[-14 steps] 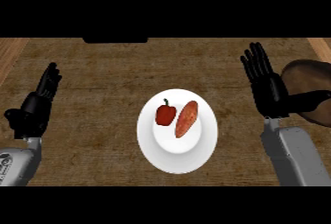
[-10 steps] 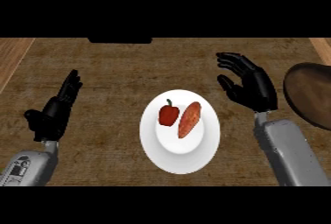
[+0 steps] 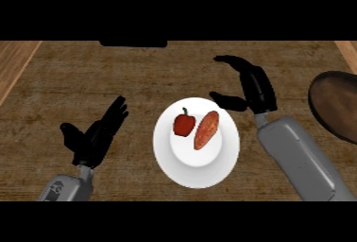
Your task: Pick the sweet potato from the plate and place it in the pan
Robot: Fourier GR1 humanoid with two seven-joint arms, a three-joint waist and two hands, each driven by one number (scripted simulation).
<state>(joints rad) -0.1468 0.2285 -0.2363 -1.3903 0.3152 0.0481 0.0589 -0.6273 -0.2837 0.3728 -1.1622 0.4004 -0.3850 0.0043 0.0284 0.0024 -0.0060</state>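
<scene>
An orange sweet potato (image 3: 206,129) lies on the white plate (image 3: 199,170) at the middle of the counter, next to a red bell pepper (image 3: 184,123). My right hand (image 3: 252,87) hovers just right of and above the plate's far edge, open, fingers bent a little and thumb pointing toward the plate, apart from the sweet potato. The dark pan (image 3: 337,105) shows partly at the right edge. Left of the plate, my left hand (image 3: 96,133) stays open with fingers up, resting.
The brown counter top (image 3: 105,75) spreads around the plate. A lighter wooden strip (image 3: 14,61) runs along the left edge. A dark object (image 3: 132,43) sits at the far edge, cut off by the view.
My right hand has moved left from beside the pan toward the plate, its fingers bending. The left hand has shifted right and closer to the plate. The plate's contents have not moved.
</scene>
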